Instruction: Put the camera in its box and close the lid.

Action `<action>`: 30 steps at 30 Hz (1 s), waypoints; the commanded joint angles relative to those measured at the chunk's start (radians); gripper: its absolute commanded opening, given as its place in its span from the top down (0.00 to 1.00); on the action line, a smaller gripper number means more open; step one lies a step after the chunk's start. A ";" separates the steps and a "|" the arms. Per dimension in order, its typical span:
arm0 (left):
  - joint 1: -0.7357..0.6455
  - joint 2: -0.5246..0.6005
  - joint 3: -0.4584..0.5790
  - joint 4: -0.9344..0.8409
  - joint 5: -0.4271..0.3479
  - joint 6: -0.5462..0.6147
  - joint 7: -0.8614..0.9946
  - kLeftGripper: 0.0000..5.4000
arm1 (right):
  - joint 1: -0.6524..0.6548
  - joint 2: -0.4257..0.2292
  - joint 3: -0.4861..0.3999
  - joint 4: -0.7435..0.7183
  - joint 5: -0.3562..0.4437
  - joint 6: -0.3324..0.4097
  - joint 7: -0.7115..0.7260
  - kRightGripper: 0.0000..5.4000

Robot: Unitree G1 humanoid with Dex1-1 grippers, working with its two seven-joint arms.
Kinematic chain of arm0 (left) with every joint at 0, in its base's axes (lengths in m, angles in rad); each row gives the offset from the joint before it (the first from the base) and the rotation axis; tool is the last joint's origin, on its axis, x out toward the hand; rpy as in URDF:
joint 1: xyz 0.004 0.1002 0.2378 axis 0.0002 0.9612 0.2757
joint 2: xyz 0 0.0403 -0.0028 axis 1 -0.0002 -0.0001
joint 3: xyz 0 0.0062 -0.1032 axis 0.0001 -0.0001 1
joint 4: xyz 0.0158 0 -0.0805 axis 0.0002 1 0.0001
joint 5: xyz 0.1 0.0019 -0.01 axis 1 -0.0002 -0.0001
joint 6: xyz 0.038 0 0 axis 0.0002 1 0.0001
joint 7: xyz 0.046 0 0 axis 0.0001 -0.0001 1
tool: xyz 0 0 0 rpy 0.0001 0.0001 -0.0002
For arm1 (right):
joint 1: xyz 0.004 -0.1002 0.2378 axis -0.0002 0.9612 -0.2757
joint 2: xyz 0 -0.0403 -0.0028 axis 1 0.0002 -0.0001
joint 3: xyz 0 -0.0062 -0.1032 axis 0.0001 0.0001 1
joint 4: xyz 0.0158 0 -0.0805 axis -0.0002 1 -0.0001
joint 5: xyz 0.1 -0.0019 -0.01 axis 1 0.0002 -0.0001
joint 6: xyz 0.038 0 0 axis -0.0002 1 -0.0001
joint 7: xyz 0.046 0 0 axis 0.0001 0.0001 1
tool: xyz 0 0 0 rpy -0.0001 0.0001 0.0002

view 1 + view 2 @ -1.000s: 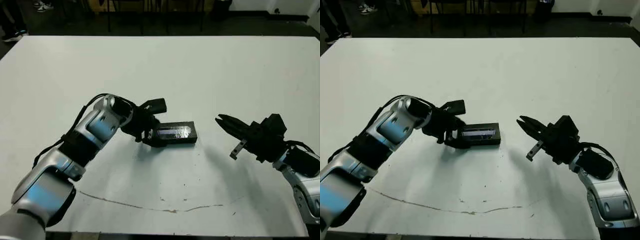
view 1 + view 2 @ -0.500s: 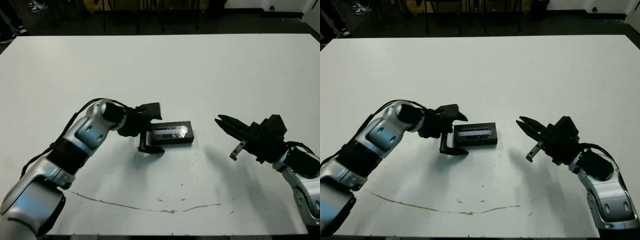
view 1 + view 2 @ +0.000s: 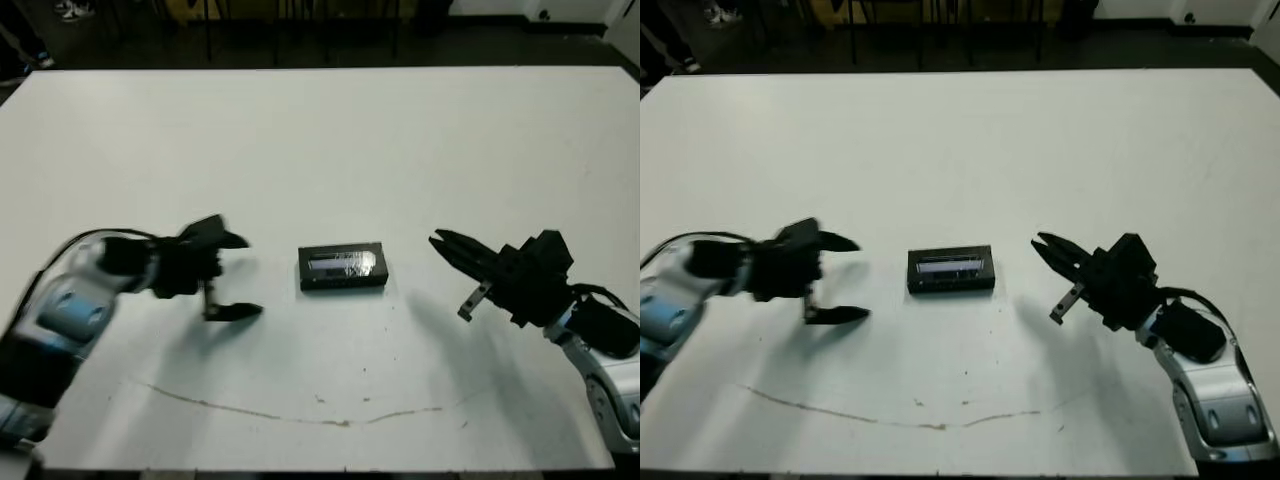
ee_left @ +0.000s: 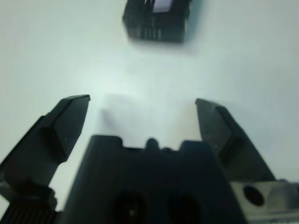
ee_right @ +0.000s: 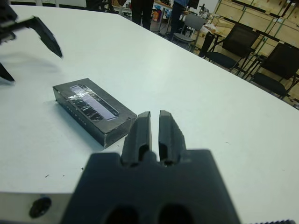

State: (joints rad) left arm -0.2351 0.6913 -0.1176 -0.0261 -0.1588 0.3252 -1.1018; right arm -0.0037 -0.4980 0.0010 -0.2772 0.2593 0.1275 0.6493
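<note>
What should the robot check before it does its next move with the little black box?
1. Lid sits flat on the box: ok, it looks shut.
2. Camera inside: cannot tell, the lid hides it.
3. Left gripper clear of the box: ok, open and off to the side.
4. Right gripper clear of the box: ok, shut and holding nothing.
5. Box safe on the table: ok, far from every edge.
</note>
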 commanded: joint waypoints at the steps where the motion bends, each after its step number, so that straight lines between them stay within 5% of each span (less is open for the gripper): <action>1: 0.073 0.032 0.114 -0.067 -0.073 0.062 0.040 0.00 | 0.004 0.010 0.012 0.004 -0.009 0.023 -0.012 1.00; 5: 0.145 -0.114 0.284 -0.169 -0.208 0.121 0.249 0.00 | -0.008 0.029 0.012 0.025 0.001 0.018 -0.018 1.00; 9: 0.175 -0.284 0.297 -0.283 -0.223 0.067 0.475 0.08 | -0.010 0.057 0.002 0.033 0.012 0.021 -0.035 1.00; 13: 0.167 -0.432 0.211 -0.328 -0.168 -0.060 0.611 0.22 | 0.007 0.105 -0.020 0.036 0.034 0.020 -0.082 1.00; 20: 0.120 -0.574 0.037 -0.324 -0.110 -0.072 0.733 0.47 | 0.043 0.166 -0.038 0.017 0.011 0.047 -0.208 1.00; 30: 0.068 -0.696 -0.176 -0.218 0.020 0.106 0.877 0.82 | 0.065 0.182 -0.061 0.004 0.022 0.070 -0.262 1.00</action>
State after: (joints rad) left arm -0.1616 0.0002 -0.2787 -0.2772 -0.1586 0.3952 -0.2423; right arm 0.0485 -0.3193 -0.0533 -0.2704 0.2836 0.1705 0.3954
